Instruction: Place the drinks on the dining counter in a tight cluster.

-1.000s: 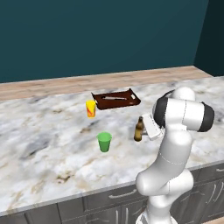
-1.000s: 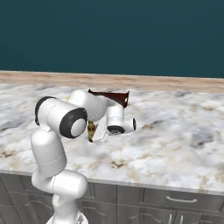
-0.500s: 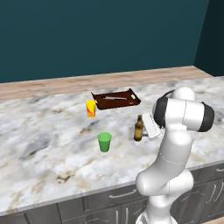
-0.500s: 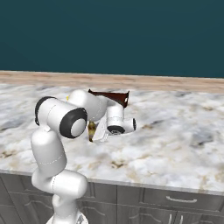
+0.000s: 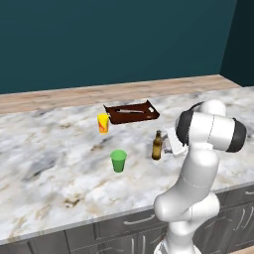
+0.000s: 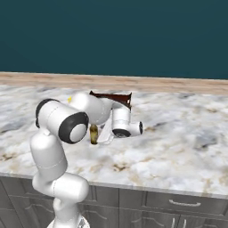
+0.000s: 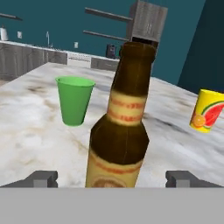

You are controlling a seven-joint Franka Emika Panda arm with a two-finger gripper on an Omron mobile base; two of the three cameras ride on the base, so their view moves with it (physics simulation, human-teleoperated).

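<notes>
My gripper (image 7: 111,178) stands released, its fingertips (image 7: 41,178) wide on either side of the brown beer bottle (image 7: 121,127). The bottle stands upright on the marbled surface (image 5: 59,163), right of the green cup (image 5: 118,161), directly ahead of me.

Beer bottle (image 7: 120,131): brown glass, glossy, with a matt paper-like tan label. Green cup (image 7: 74,99): smooth matt plastic. Tabletop (image 5: 49,163): polished white-grey marble, wood floor beyond far edge. Tray (image 5: 131,112): dark brown, smooth
</notes>
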